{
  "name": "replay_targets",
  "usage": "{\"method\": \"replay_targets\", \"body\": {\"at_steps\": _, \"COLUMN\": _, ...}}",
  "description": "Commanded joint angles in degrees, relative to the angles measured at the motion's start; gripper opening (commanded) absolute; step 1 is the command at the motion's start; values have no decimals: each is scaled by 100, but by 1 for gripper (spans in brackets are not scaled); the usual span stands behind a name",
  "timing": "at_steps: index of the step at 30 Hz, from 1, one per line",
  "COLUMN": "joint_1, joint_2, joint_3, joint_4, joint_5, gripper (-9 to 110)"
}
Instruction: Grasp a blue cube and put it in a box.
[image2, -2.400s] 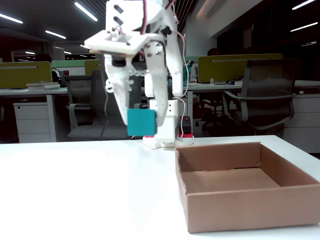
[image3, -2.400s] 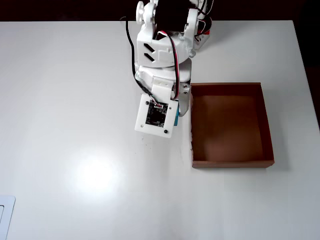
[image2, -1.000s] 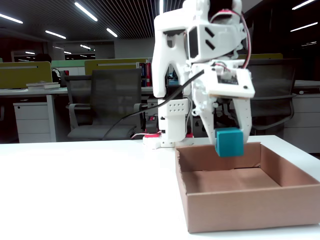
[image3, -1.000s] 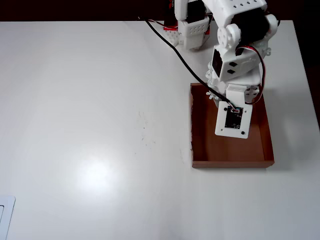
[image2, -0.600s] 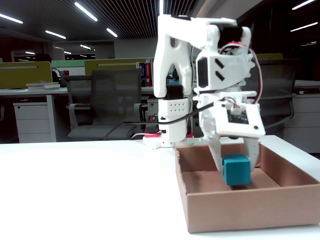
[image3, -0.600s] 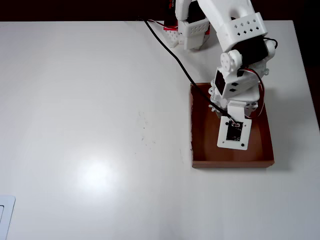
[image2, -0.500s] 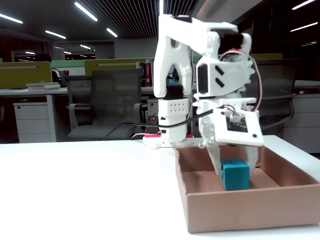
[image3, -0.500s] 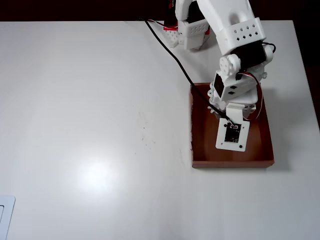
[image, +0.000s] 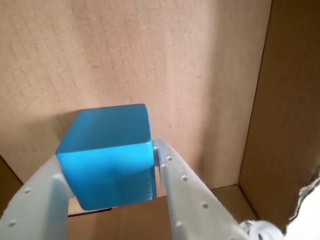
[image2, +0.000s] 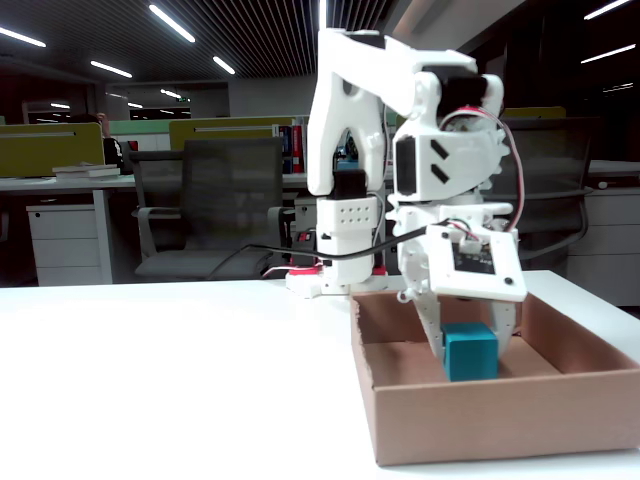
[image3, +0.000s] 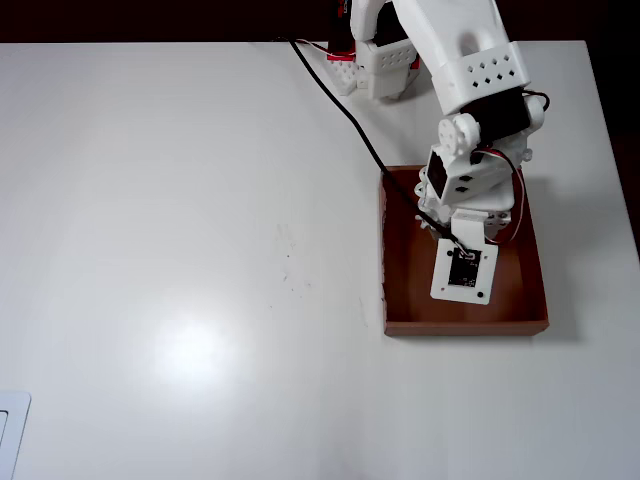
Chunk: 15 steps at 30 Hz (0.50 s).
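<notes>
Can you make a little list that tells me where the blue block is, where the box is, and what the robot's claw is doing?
blue cube: held between the two fingers, low inside the box; whether it touches the floor cannot be told
box: brown cardboard, open top, on the white table
gripper: shut on the blue cube, reaching down into the box
overhead view: the arm hides the cube
task: cube is in the box, not yet let go

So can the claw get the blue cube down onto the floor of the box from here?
Probably yes: the claw holds the blue cube inside the box, with bare cardboard and nothing else below.
</notes>
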Motion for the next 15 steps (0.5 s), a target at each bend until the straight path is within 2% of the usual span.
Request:
{"method": "replay_targets", "body": {"at_steps": 1, "joint_1": 44, "joint_2": 193, "joint_3": -193, "joint_4": 141, "joint_5": 26, "gripper": 22}}
{"method": "replay_targets", "body": {"at_steps": 4, "joint_1": 44, "joint_2": 255, "joint_3": -193, "joint_4": 193, "joint_5": 35, "gripper": 27}}
{"method": "replay_targets", "body": {"at_steps": 15, "joint_1": 176, "joint_2": 853, "joint_3": -193, "joint_4": 536, "joint_5": -9, "gripper": 30}}
